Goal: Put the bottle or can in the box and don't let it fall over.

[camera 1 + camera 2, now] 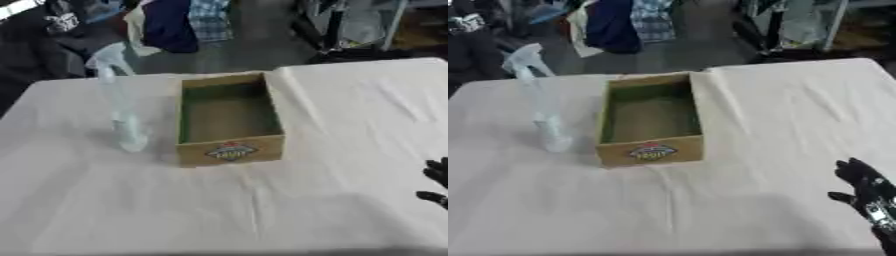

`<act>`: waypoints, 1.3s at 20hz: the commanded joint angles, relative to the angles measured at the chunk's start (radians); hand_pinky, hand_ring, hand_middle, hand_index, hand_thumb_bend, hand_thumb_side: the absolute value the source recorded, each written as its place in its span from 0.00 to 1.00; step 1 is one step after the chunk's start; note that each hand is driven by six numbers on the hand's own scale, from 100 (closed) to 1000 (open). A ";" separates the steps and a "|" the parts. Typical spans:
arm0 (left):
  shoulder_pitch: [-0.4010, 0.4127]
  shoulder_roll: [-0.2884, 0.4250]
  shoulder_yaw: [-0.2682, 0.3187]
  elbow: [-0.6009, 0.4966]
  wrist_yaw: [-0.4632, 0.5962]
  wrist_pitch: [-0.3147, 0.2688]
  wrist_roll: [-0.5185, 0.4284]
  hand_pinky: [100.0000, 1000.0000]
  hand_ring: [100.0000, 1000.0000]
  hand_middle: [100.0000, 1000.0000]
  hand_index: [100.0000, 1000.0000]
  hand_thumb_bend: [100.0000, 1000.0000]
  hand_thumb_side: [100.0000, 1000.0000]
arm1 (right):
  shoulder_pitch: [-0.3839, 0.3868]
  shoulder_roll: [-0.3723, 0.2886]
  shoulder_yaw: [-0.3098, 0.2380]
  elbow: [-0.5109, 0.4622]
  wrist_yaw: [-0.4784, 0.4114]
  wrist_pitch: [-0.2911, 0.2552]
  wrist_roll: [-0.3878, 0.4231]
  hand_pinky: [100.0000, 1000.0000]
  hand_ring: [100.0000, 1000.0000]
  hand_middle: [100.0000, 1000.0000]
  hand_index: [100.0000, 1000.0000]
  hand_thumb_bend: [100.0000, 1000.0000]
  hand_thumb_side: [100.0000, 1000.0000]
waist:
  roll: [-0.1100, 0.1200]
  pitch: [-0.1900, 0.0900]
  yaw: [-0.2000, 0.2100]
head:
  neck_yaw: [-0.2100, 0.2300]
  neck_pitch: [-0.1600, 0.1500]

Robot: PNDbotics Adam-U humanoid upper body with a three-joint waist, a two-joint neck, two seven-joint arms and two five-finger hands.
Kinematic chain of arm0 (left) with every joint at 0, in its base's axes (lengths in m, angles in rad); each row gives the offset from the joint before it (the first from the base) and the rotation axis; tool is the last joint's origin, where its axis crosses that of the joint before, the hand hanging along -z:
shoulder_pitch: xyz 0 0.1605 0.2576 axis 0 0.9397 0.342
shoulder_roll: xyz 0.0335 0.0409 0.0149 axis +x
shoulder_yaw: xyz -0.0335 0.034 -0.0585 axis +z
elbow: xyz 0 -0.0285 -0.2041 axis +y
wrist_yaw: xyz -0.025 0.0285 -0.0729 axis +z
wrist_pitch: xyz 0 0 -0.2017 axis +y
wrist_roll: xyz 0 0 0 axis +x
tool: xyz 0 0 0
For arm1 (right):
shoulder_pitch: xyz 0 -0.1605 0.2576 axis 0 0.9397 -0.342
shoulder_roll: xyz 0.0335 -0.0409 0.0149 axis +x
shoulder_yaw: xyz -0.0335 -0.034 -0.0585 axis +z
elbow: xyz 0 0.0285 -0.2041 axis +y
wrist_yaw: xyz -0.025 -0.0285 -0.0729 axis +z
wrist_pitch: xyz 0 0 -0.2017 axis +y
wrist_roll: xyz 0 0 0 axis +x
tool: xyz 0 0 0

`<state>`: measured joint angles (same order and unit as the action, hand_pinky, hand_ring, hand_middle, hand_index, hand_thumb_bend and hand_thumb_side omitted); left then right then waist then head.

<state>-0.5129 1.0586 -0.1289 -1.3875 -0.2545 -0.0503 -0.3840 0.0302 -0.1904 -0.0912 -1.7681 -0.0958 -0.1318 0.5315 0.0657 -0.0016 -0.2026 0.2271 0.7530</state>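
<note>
Clear spray bottle [122, 107] upright just left of cardboard box [229, 120], right hand [868, 192] well apart — lower right, fingers relaxed, holding nothing

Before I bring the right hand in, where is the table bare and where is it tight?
Bare cloth runs between the right hand and the box, and across the table's near side. The box's inside looks empty. The tight spot is the narrow strip between the pale bottle and the box's left wall.

Matt cardboard box [229, 150], creased tablecloth [332, 130]
</note>
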 commanded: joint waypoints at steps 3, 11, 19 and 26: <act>-0.060 -0.011 -0.007 0.094 -0.049 -0.073 -0.083 0.80 1.00 0.82 0.89 0.09 0.95 | -0.010 -0.017 0.003 -0.011 -0.005 -0.002 0.005 0.79 1.00 0.95 1.00 0.00 0.65 | -0.004 -0.011 0.001 | 0.003 -0.009; -0.065 -0.026 0.002 0.110 -0.047 -0.106 -0.216 0.80 0.99 0.78 0.89 0.11 0.95 | -0.010 -0.014 0.000 -0.012 -0.003 -0.003 0.003 0.79 1.00 0.95 1.00 0.00 0.65 | -0.007 -0.006 0.000 | 0.003 -0.007; -0.051 -0.024 0.006 0.089 0.012 -0.105 -0.277 0.80 0.91 0.77 0.89 0.18 0.95 | -0.009 -0.013 0.000 -0.012 -0.002 -0.004 0.003 0.79 1.00 0.95 1.00 0.00 0.65 | -0.008 -0.005 0.001 | 0.003 -0.006; -0.036 -0.017 -0.005 0.048 0.090 -0.117 -0.288 0.80 0.91 0.76 0.89 0.25 0.96 | -0.009 -0.012 0.000 -0.011 0.000 -0.004 0.002 0.79 1.00 0.95 1.00 0.00 0.66 | -0.009 -0.003 0.000 | 0.004 -0.003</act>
<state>-0.5387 1.0027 -0.1403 -1.3203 -0.1788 -0.1651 -0.6688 0.0283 -0.1903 -0.0911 -1.7677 -0.0958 -0.1336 0.5341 0.0588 -0.0008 -0.2026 0.2280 0.7536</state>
